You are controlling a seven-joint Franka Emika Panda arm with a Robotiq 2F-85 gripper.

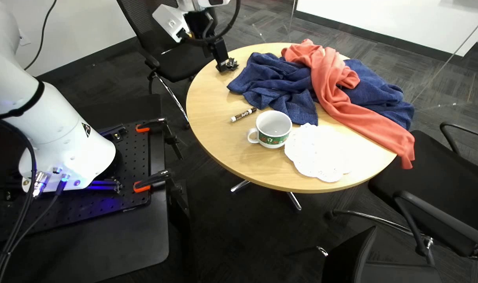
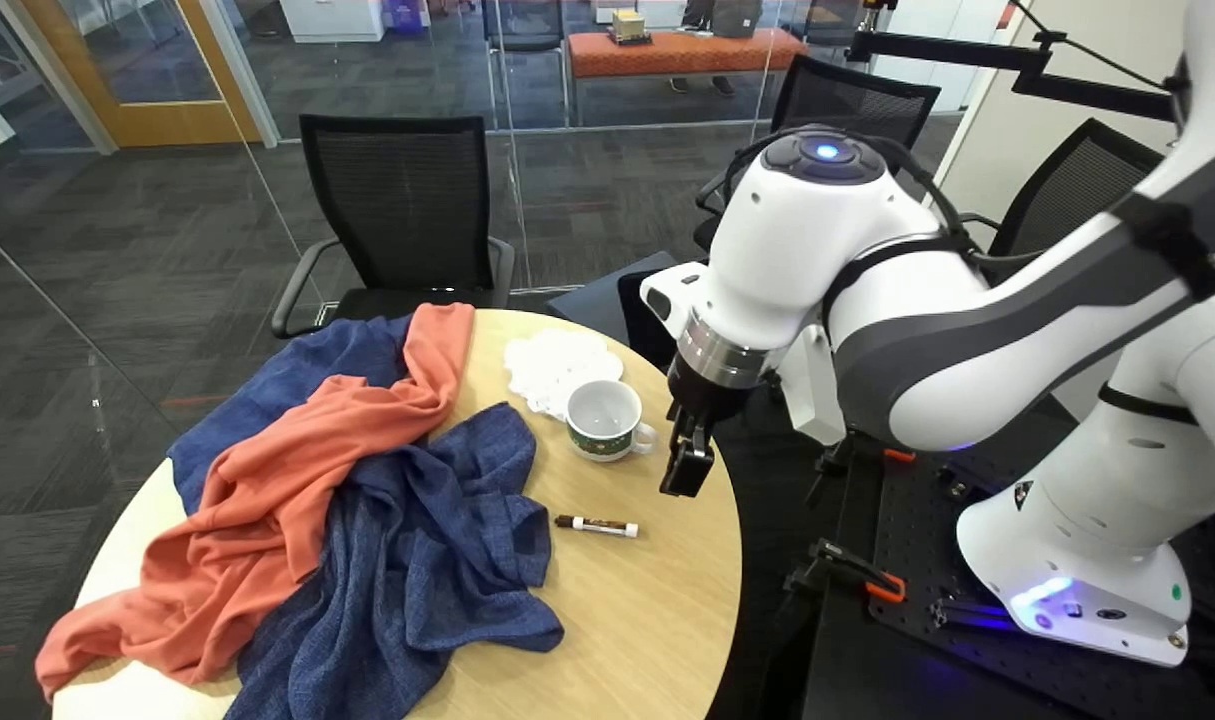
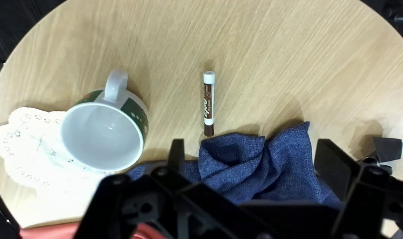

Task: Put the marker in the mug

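The marker (image 1: 243,114) is a thin brown and white pen lying flat on the round table. It also shows in an exterior view (image 2: 597,525) and the wrist view (image 3: 209,103), its dark cap end close to the navy cloth. The white mug (image 1: 272,127) with a green band stands upright near the marker. It shows in an exterior view (image 2: 604,420) and, left of the marker, in the wrist view (image 3: 101,136). My gripper (image 3: 251,149) is open above the table, fingers wide apart with nothing between them. It shows in both exterior views (image 1: 222,66) (image 2: 689,470).
A navy cloth (image 1: 278,78) and an orange cloth (image 1: 333,86) lie heaped on the table (image 1: 211,114). A white doily (image 1: 321,155) lies beside the mug. A small dark lump (image 3: 387,149) is at the right in the wrist view. Chairs stand around the table.
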